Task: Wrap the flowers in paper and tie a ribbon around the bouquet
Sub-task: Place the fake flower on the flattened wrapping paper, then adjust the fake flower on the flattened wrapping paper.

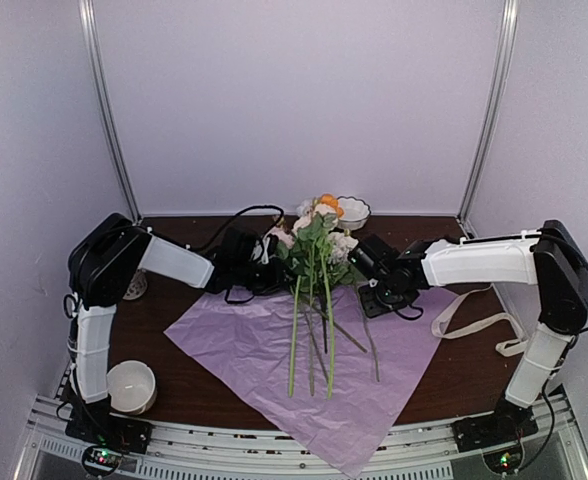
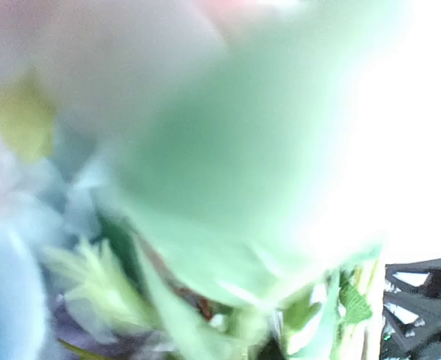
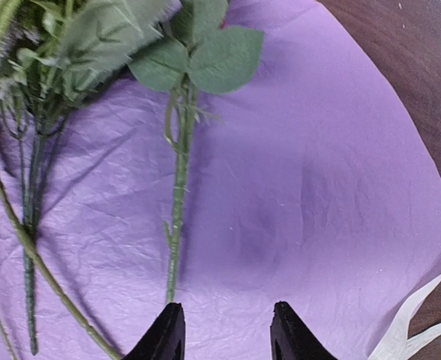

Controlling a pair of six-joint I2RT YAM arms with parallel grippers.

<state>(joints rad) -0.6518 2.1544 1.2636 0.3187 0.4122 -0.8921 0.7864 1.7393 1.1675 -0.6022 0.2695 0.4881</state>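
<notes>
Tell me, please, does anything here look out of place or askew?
Yes. The stalks of the flowers lie fanned apart on the paper, not gathered in one bunch. The paper's near corner hangs past the table edge, over the metal rail. The ribbon lies off the paper, on the table at the right.

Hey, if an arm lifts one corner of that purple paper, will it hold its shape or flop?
Probably flop: the paper looks thin and crinkled, so a lifted corner would likely sag. It seems light, so pushing may bunch it. The flowers lying across it should pin the middle somewhat.
</notes>
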